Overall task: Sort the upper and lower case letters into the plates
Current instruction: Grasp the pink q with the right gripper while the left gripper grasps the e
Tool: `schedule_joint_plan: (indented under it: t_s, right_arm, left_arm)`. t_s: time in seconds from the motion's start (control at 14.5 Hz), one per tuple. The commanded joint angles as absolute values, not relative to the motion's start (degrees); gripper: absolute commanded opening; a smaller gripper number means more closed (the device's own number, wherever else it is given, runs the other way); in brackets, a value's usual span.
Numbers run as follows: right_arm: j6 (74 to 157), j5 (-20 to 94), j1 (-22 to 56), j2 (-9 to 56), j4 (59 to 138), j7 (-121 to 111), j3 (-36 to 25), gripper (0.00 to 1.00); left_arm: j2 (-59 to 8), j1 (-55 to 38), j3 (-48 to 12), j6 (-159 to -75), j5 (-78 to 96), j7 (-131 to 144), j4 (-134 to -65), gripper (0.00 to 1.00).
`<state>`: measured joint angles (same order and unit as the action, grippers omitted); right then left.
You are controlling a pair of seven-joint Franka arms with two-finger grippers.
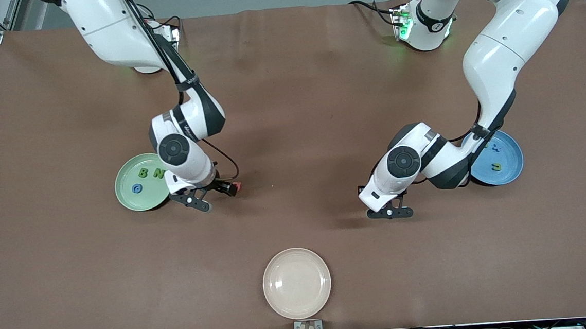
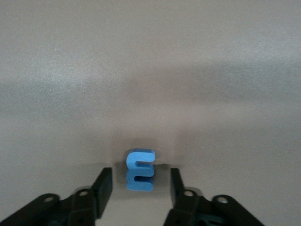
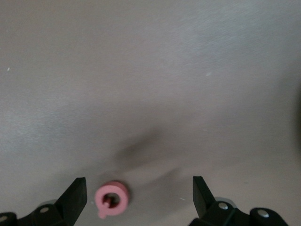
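Brown surface (image 1: 289, 108) mostly bare; cream plate (image 1: 296, 283) unused near the camera edge. Mint plate (image 1: 141, 182) holds B, N, blue G; blue plate (image 1: 499, 159) holds small letters. Left end effector (image 2: 141, 186) open, low, blue m (image 2: 140, 170) between its fingers, long axis along the approach. Right end effector (image 3: 139, 194) open wide; pink Q (image 3: 112, 198) flat between the fingers, nearer one. Each arm is nearer its own letter; room ample.

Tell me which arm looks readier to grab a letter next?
Probably the left: its gripper already has open jaws either side of the blue letter. The right gripper is open too, but the pink letter sits off-centre.
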<state>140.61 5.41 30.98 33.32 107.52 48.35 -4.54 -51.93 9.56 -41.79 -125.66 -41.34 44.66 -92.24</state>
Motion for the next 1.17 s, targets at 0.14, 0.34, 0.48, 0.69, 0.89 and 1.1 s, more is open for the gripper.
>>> schedule_joint_plan:
  t_s: [0.14, 0.34, 0.48, 0.69, 0.89, 1.1]
  right_arm:
    - [140.27, 5.63, 33.13, 36.38, 104.15, 51.59, -5.19, 0.86]
    - [140.19, 5.54, 34.01, 36.48, 104.33, 53.43, -5.19, 0.78]
    - [140.01, 5.54, 34.89, 36.47, 104.68, 53.61, -5.27, 0.74]
    - [140.1, 5.54, 34.98, 36.39, 105.73, 53.79, -5.27, 0.69]
    - [141.24, 5.54, 35.42, 36.3, 106.78, 54.84, -5.27, 0.67]
    - [141.86, 5.54, 35.51, 36.21, 107.31, 54.93, -5.27, 0.6]
  left_arm:
    - [-52.73, 8.88, -41.13, -126.74, -40.34, 44.47, -91.14, 0.45]
    - [-52.82, 8.79, -41.13, -126.74, -40.17, 44.82, -91.14, 0.29]
    - [-52.74, 8.88, -41.13, -126.74, -40.17, 47.97, -91.14, 0.18]
    - [-51.25, 9.75, -41.31, -126.74, -40.43, 50.01, -91.23, 0.09]
    - [-47.12, 12.73, -43.23, -123.85, -39.91, 49.75, -92.63, 0.09]
    - [-45.18, 27.27, -55.75, -116.05, -39.73, 47.82, -97.8, 0.09]
